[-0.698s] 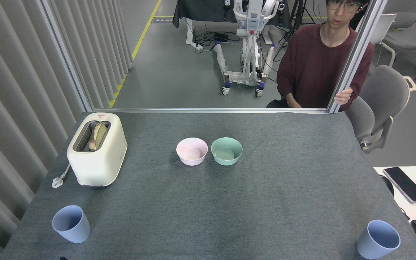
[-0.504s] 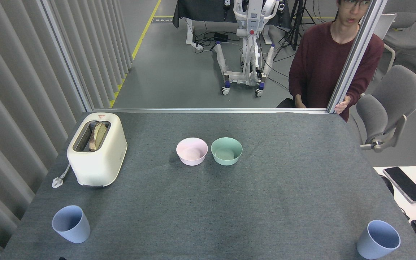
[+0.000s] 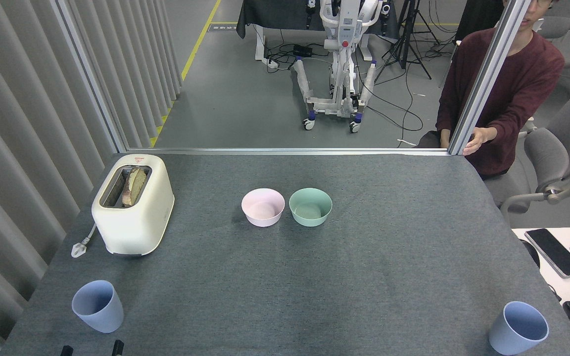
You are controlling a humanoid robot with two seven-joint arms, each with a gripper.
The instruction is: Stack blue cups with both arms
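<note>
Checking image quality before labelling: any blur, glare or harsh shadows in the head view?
Head view: sharp across the table; even, diffuse light, only faint soft shadows beside the two blue cups and the bowls. No glare on the toaster. Mild wide-angle splay at the edges. Left gripper cropped at the bottom, just two dark fingertips.

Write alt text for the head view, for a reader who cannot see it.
Two pale blue cups stand upright and far apart at the near corners of a grey table, the left cup and the right cup. Mid-table sit a pink bowl and a green bowl, with a toaster at left.
</note>
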